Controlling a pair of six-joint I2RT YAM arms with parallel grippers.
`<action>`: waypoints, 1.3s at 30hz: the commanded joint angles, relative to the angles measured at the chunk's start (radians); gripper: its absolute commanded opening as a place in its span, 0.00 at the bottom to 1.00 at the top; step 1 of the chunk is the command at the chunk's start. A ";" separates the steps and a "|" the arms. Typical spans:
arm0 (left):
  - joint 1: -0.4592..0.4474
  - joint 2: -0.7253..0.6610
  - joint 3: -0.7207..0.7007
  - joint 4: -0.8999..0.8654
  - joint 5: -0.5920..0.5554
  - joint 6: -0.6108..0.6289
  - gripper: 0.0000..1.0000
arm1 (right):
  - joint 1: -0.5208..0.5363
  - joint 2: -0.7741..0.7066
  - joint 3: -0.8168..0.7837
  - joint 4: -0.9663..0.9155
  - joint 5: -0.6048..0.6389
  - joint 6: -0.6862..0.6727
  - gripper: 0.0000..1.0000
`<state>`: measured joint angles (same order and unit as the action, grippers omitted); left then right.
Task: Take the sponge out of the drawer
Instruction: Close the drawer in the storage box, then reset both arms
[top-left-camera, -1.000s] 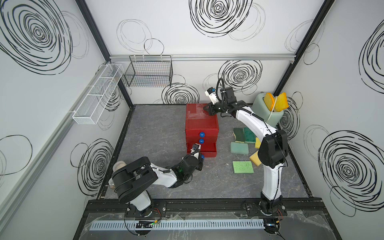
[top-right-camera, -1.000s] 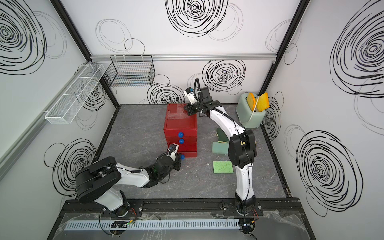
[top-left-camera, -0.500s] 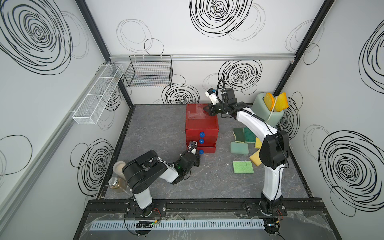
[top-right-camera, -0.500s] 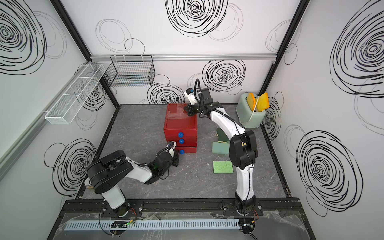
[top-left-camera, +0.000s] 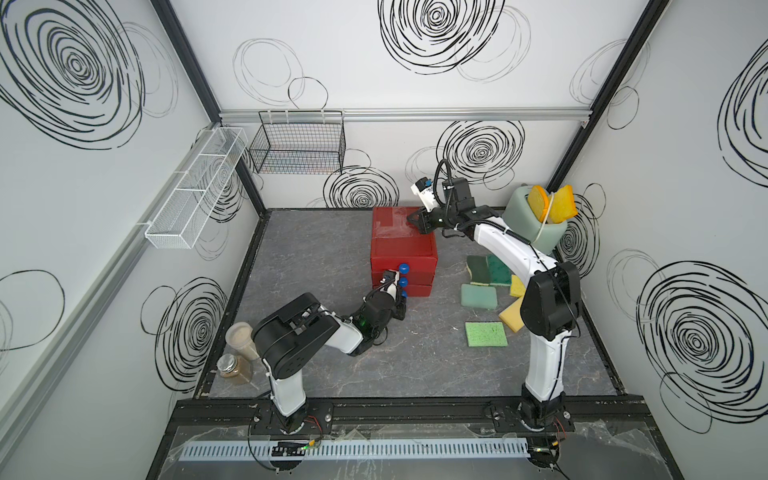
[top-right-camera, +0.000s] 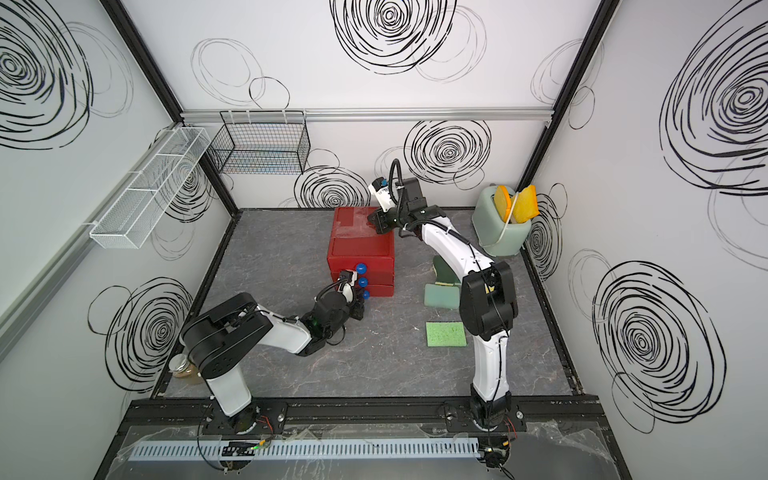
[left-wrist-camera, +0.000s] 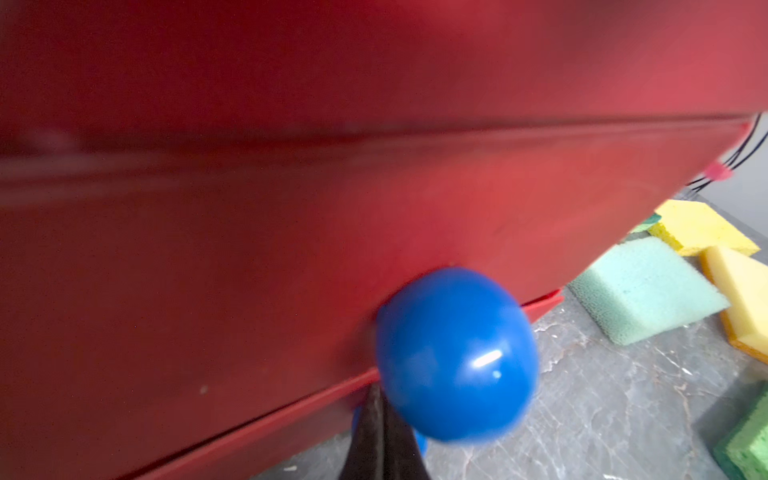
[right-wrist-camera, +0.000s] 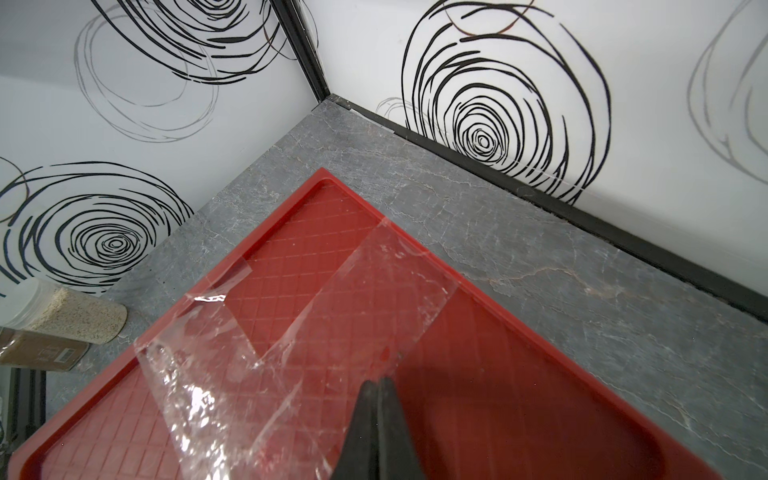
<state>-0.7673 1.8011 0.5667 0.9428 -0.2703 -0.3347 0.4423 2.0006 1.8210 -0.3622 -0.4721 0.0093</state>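
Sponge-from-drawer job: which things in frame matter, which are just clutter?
Job: red drawer unit, its blue knobs, left end effector at the knobs, right end effector on the unit's top.
Clutter: loose sponges on the floor, bin of yellow sponges, wire baskets, spice jars.

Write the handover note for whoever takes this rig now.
Left gripper: shut, empty, at the lowest blue knob of the red drawer unit.
Right gripper: shut, tip on the unit's top.
Drawers: all look closed.
Sponges: several loose on the table beside the unit; none gripped.
Done: lowest drawer pushed shut; no drawer's inside shows.
To do: unclear whether anything is left beyond backing the arms away.
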 joint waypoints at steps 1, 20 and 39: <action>0.015 -0.013 0.008 0.053 0.032 0.020 0.00 | -0.002 0.042 -0.029 -0.174 0.033 -0.022 0.00; 0.029 -0.421 -0.077 -0.076 0.004 0.113 0.86 | -0.005 -0.126 0.026 0.089 0.017 -0.033 0.99; 0.544 -0.764 -0.211 -0.206 -0.002 0.223 0.98 | -0.457 -0.742 -0.951 0.369 0.292 0.128 0.99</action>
<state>-0.2878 1.0294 0.3786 0.7166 -0.2783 -0.1574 0.0154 1.2362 1.0069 0.0189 -0.3157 0.1093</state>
